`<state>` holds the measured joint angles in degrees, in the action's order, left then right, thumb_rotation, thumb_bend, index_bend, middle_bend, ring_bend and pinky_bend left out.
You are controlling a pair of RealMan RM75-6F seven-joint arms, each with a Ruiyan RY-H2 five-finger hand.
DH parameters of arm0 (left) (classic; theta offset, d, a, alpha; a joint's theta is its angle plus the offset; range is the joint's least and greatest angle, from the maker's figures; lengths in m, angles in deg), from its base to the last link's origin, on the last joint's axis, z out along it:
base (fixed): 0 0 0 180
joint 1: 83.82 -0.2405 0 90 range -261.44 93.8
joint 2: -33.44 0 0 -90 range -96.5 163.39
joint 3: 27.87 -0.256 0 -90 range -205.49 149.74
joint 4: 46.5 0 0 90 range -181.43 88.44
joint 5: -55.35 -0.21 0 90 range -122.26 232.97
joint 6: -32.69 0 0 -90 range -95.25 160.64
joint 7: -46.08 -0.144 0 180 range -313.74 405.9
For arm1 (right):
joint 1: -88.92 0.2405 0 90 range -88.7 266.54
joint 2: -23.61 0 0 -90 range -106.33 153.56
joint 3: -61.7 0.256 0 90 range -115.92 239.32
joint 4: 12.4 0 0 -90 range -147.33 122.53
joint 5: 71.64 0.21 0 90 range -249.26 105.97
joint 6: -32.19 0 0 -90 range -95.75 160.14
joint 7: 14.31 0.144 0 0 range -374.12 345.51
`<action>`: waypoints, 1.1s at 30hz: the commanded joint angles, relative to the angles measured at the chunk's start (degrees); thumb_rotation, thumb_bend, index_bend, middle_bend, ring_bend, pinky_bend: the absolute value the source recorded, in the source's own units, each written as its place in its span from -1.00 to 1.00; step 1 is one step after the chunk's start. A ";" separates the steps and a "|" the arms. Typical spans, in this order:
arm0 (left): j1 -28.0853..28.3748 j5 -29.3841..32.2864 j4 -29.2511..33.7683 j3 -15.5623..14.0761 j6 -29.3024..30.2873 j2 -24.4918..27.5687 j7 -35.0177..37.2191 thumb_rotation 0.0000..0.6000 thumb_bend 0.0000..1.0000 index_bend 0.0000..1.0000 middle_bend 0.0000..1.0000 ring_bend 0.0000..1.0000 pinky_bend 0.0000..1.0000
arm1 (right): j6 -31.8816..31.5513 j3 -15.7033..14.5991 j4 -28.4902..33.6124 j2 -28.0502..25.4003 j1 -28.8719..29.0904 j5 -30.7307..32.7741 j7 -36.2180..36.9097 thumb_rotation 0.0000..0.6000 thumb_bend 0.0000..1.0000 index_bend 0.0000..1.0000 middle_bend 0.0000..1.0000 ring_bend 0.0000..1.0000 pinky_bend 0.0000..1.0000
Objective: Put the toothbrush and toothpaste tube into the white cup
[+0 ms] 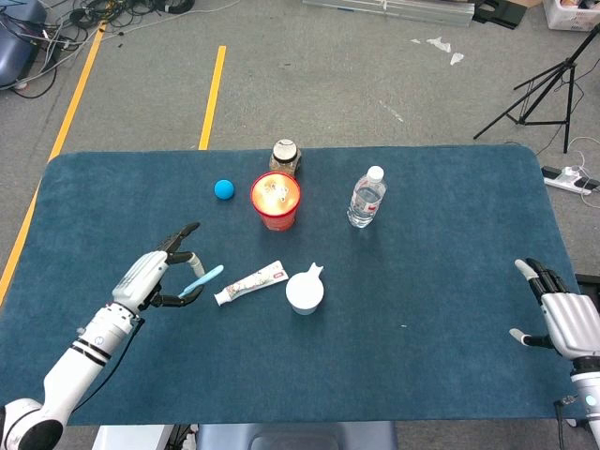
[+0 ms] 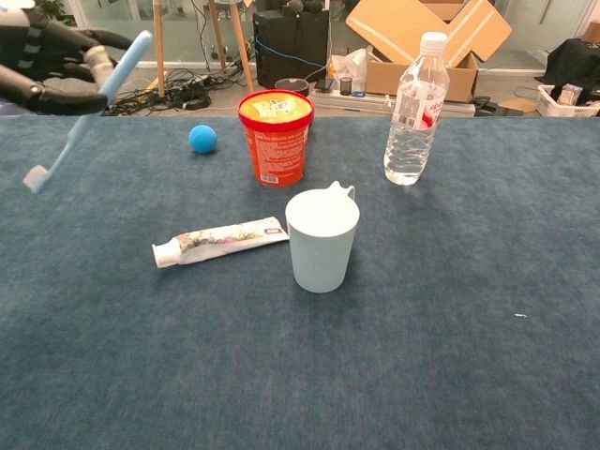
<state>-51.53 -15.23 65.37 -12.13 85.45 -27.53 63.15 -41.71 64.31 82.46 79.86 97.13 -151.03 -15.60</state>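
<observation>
My left hand (image 1: 155, 277) (image 2: 52, 66) holds a light blue toothbrush (image 1: 202, 279) (image 2: 84, 117) up above the table, left of the cup, with the brush head tilted downward. The toothpaste tube (image 1: 249, 282) (image 2: 220, 241) lies flat on the blue table, cap end to the left, just left of the white cup (image 1: 305, 292) (image 2: 322, 241). The cup stands upright and looks empty. My right hand (image 1: 567, 319) hovers above the table's right edge with its fingers apart, holding nothing.
Behind the cup stand an orange tub (image 1: 276, 200) (image 2: 275, 135), a small jar (image 1: 286, 155), a blue ball (image 1: 224, 188) (image 2: 202, 139) and a water bottle (image 1: 366, 197) (image 2: 412, 108). The blue cloth table (image 1: 431, 347) stretches to the right.
</observation>
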 commanded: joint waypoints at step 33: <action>17.68 12.28 -16.66 10.18 0.60 -30.71 13.26 1.00 -0.27 0.23 -0.87 -1.00 -1.00 | -2.65 0.87 -0.55 -3.86 -2.01 -0.77 9.24 1.00 -1.00 -0.89 -0.81 -0.73 0.15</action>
<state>-34.37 -2.99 50.27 -1.92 84.99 -56.53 76.33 -44.26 65.13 81.94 76.12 95.21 -151.81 -6.52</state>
